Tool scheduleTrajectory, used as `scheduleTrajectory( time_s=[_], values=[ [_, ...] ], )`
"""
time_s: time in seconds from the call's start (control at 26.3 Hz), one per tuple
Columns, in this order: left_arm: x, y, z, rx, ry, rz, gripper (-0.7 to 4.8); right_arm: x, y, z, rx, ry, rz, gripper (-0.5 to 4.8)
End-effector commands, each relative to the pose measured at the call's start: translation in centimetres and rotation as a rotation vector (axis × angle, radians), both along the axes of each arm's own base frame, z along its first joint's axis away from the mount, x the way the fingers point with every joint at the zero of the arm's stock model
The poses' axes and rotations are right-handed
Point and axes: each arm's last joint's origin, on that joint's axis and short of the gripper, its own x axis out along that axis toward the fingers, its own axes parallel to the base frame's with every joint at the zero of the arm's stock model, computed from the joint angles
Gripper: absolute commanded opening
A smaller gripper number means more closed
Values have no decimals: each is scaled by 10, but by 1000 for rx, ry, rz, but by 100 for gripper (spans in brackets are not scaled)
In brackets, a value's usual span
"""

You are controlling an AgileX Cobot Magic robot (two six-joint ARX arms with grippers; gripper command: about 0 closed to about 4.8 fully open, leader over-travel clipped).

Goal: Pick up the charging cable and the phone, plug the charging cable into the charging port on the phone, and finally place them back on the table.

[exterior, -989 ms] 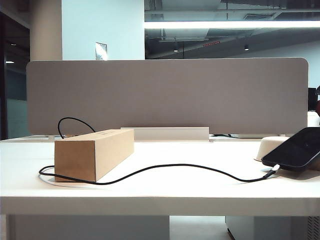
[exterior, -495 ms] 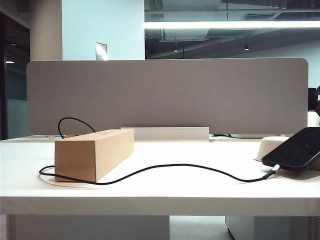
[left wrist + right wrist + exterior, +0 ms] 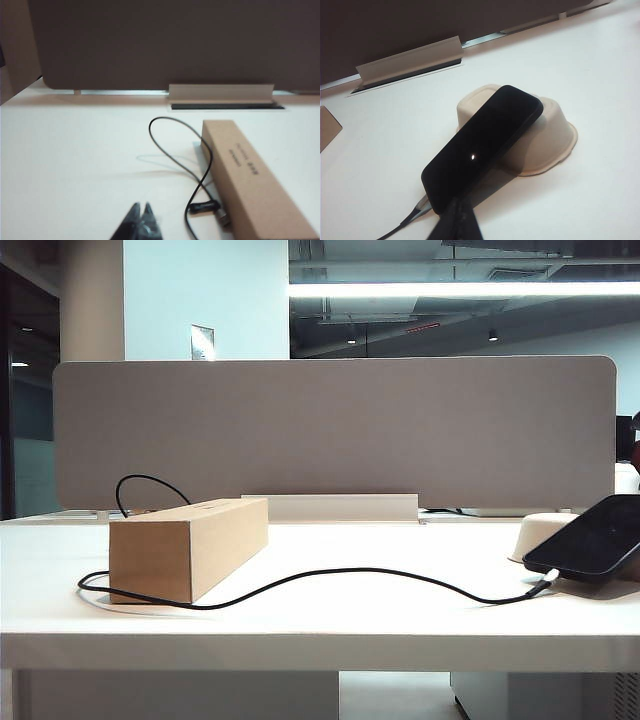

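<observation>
Nothing is shifting across the earlier exterior pictures and this one: the charging cable (image 3: 330, 575) is lying in the same curve, the phone (image 3: 592, 535) is leaning at the same tilt, and neither arm is showing in that view.

Both pairs of fingers are pressed together and holding nothing. The left gripper (image 3: 141, 220) is hanging over bare surface (image 3: 330, 625) near the cardboard box (image 3: 190, 545), well short of the cable's other connector (image 3: 205, 206). The right gripper (image 3: 460, 220) is hovering close to the phone's lower end.

The phone (image 3: 482, 152) is resting propped on an upturned beige tray (image 3: 545, 140) near the right edge of the surface, its lower short edge down by the surface. The cable is running from behind the box, around its front and across the middle of the surface, with the plug tip (image 3: 545, 583) at the phone's lower edge. It looks seated in the charging port, though the joint is too small to confirm, so the job appears finished.

Judging by looks, the phone is being a stiff, glossy, slippery slab, breakable if dropped, best pinched across its long side edges. The cable is light and floppy; holding it at the rigid plug body gives control, while the cord would simply sag.
</observation>
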Motion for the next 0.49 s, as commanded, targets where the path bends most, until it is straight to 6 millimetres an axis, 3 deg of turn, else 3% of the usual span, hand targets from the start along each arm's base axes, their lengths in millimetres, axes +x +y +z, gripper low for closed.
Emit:
scheduleTrajectory(
  time_s=[0.04, 0.49],
  values=[
    [2, 0, -2, 48, -45, 10, -5, 0, 0, -1, -3, -2, 1, -1],
    [7, 1, -20, 118, -63, 34, -5, 0, 0, -2, -3, 1, 1, -1]
  ],
)
